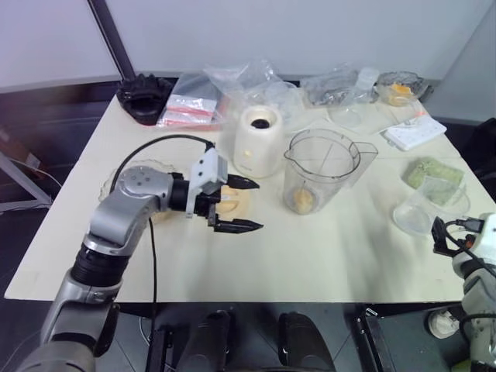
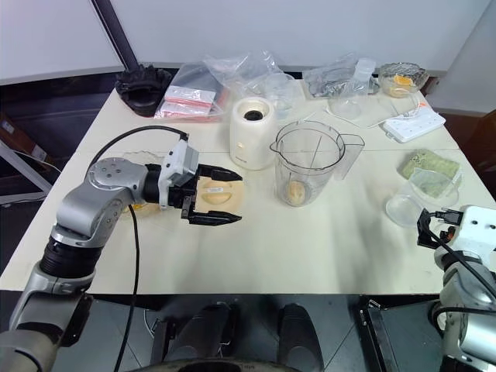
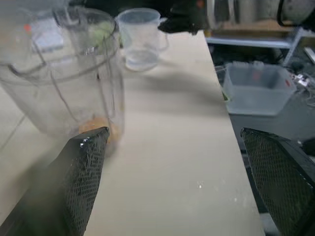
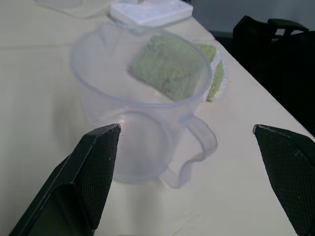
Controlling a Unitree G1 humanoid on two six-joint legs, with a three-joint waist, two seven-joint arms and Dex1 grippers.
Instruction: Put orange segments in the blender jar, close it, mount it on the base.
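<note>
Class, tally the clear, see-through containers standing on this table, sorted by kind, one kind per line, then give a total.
Blender jar, orange segments inside: 1
Smaller plastic cups with handles: 2
Glass bowls, one at the back and one partly behind the left arm: 2
Total: 5
</note>
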